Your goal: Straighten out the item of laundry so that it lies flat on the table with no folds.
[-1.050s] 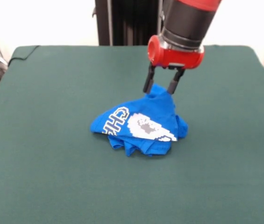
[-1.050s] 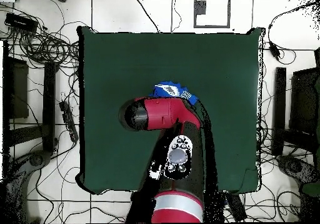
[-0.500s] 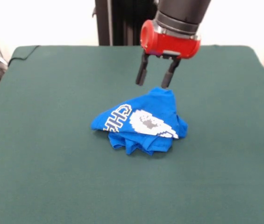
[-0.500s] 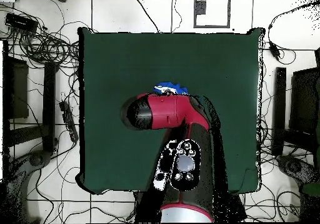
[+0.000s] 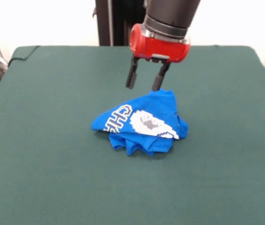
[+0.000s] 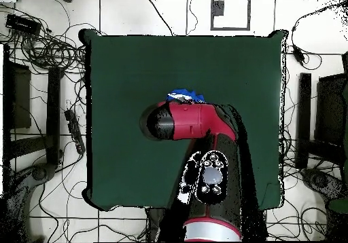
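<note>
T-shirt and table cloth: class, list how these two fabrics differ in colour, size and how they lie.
Colour: the T-shirt is bright blue with a white print; the table cloth is plain dark green. Size: the T-shirt covers a small patch, while the cloth spans the whole table. Pose: the T-shirt lies crumpled in folds; the cloth lies flat. Both are fabric.

Bright even lighting, soft shadows, sharp

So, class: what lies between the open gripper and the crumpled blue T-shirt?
Nothing. In the front view the gripper hangs open just above the T-shirt; only bare green table shows behind the gap.
</note>
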### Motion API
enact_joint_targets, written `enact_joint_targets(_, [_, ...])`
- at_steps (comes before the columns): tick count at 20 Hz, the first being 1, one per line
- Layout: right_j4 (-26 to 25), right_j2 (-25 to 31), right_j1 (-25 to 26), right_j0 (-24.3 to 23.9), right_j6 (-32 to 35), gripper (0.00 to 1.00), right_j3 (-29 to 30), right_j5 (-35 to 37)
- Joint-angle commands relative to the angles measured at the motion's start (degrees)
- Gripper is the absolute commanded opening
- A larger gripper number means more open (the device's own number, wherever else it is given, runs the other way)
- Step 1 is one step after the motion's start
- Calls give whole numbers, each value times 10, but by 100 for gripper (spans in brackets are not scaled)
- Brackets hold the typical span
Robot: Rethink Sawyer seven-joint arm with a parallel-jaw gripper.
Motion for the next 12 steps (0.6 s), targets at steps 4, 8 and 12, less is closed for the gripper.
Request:
enact_joint_targets(4, [41, 48, 44, 31, 140, 100, 85, -1])
enact_joint_targets(8, [68, 49, 38, 43, 159, 100, 97, 12])
enact_joint_targets(12, [102, 39, 30, 60, 180, 100, 111, 39])
